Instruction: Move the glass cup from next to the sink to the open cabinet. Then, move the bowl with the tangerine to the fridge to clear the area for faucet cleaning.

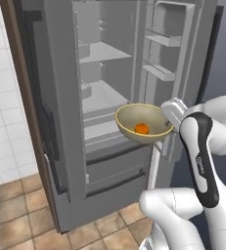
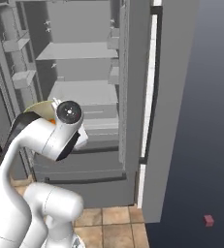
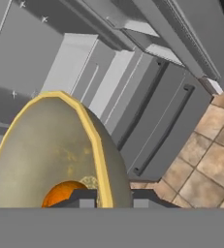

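Observation:
A yellow-rimmed beige bowl (image 1: 134,117) holds an orange tangerine (image 1: 142,128) and hangs in the air in front of the open fridge (image 1: 102,93), level with its lower shelf. My gripper (image 1: 168,128) is shut on the bowl's right rim. In the hand view the bowl (image 3: 45,150) rises tilted just above the fingertips (image 3: 84,197), with the tangerine (image 3: 62,193) low inside it. In the right base view my arm hides most of the bowl; a piece of its rim (image 2: 38,108) shows.
The fridge's left door (image 1: 60,97) and right door with bins (image 1: 166,39) stand open on either side. Grey shelves (image 2: 82,92) and drawers (image 3: 157,126) lie ahead. A white tiled wall (image 1: 2,97) is at left, with brown floor tiles (image 1: 16,205) below.

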